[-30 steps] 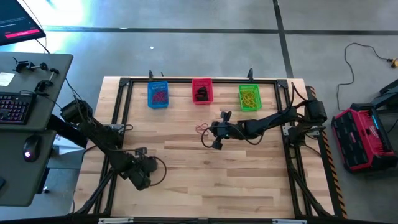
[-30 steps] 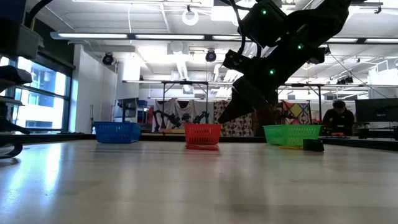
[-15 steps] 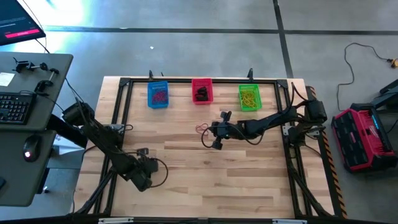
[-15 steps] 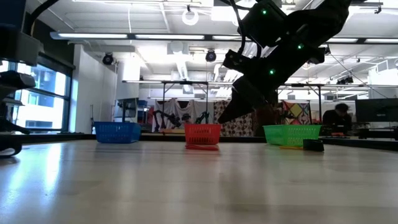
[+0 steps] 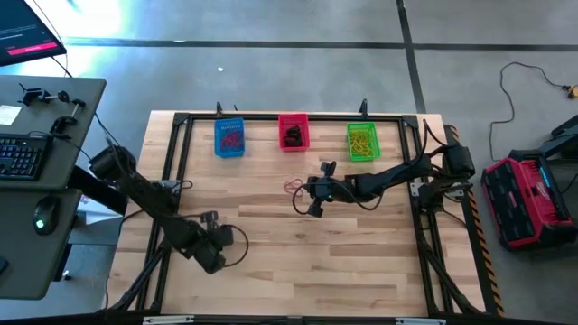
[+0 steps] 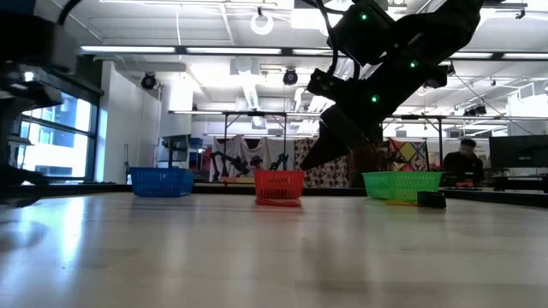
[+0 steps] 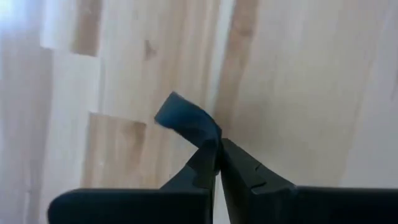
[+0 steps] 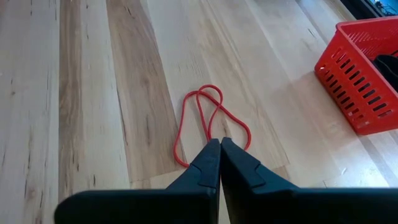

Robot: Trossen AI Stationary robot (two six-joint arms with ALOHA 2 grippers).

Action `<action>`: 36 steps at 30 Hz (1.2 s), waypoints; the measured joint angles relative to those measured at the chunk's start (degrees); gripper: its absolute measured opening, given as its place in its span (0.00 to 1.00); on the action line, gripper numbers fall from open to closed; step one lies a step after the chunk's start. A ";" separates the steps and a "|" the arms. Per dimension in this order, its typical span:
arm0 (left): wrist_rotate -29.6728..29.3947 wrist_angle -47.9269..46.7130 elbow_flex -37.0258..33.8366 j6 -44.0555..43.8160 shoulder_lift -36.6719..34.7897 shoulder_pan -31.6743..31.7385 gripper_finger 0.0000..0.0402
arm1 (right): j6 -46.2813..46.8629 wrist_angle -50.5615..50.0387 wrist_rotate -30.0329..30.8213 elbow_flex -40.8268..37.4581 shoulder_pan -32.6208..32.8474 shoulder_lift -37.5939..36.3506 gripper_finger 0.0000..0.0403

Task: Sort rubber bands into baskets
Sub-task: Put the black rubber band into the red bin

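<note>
Three small rectangular plastic mesh baskets stand in a row along the far edge of the pale wooden counter (image 5: 298, 235): a blue basket (image 5: 229, 137) holding red loops, a red basket (image 5: 293, 132) holding dark bands, and a green basket (image 5: 362, 141) holding yellowish ones. A thin red rubber band (image 8: 208, 121), twisted into a loose double loop, lies flat on the counter in front of the red basket. The right end effector (image 8: 219, 163) hangs just above the band's near edge with its fingers pressed together, gripping nothing, and nothing stands between it and the baskets. The left end effector (image 7: 217, 163), near the counter's front left corner and well apart from the baskets, is closed on a small dark blue strip (image 7: 186, 118); what that strip is cannot be made out. From above, the strip is hidden under the arm. The level view shows the baskets' sides only, with a person seated far behind the green one.
</note>
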 joint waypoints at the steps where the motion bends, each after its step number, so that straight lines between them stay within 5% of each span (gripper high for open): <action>1: -0.30 0.01 0.00 0.61 -0.47 0.83 0.02 | 0.02 0.00 -0.01 0.00 0.00 0.00 0.00; 8: -4.64 2.22 0.01 12.65 -3.82 12.39 0.00 | 0.70 0.47 -0.02 0.00 1.18 -0.01 0.00; 13: -5.53 12.06 -0.16 25.04 -4.87 23.87 0.00 | 0.52 2.71 0.00 0.00 2.71 -0.07 0.00; 23: 1.94 30.24 0.46 43.41 -4.85 44.45 0.00 | 0.46 2.59 0.93 0.00 5.05 -0.07 0.00; 36: 11.81 23.16 18.86 58.62 3.99 66.56 0.00 | 1.56 2.52 1.64 0.00 5.68 -0.07 0.00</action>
